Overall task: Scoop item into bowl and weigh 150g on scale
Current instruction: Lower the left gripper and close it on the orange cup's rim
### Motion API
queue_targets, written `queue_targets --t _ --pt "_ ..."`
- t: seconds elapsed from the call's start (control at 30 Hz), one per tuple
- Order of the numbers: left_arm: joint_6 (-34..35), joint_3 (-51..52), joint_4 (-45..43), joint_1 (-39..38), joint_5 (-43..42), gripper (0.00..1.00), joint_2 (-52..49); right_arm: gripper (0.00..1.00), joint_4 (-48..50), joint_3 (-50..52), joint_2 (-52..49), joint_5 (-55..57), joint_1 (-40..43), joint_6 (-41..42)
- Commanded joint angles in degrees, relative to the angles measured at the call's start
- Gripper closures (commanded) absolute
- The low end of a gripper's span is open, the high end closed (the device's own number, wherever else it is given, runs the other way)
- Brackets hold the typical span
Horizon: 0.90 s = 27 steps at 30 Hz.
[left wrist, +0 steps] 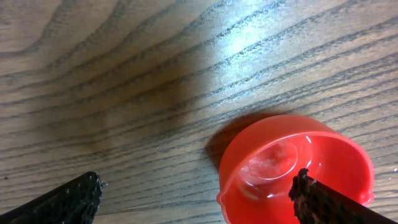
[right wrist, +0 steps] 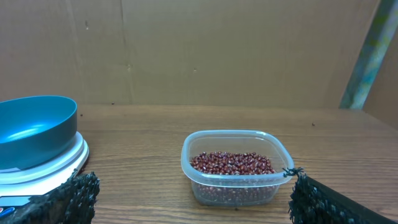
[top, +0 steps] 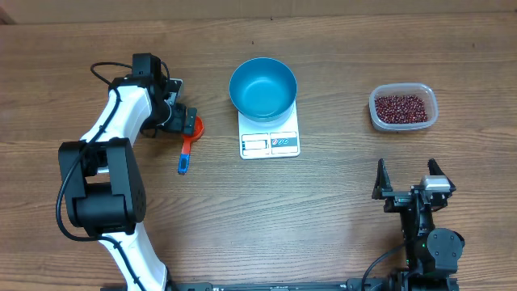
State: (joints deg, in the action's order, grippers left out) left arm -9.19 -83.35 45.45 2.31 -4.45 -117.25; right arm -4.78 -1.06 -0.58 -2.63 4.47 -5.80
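The blue bowl (top: 262,87) stands on the white scale (top: 270,144) at the table's middle back. Dark red beans (top: 400,106) fill a clear tub (top: 432,113) at the back right. A red scoop cup (top: 197,127) with a blue handle (top: 185,158) lies left of the scale. My left gripper (top: 184,121) hovers over that cup, open. In the left wrist view the red cup (left wrist: 280,162) sits under the right finger (left wrist: 323,202), and the left gripper (left wrist: 198,186) holds nothing. My right gripper (top: 406,171) is open at the front right, facing the beans (right wrist: 231,163).
The right wrist view shows the tub (right wrist: 205,146) straight ahead between the open fingers, with the bowl (right wrist: 34,127) and scale (right wrist: 59,163) off to the left. A brown wall stands behind the wooden table (top: 339,210).
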Motion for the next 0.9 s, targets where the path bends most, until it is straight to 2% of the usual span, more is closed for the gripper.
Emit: queue_targets --t 0.0,0.87 --pt "0.2 0.8 -0.1 0.3 0.0 0.0 -0.5 0.0 0.2 0.6 0.4 0.0 0.0 -0.1" --pt "0.2 2.7 -1.2 0.3 0.0 0.0 -0.5 0.0 0.2 0.6 0.4 0.0 0.0 -0.1"
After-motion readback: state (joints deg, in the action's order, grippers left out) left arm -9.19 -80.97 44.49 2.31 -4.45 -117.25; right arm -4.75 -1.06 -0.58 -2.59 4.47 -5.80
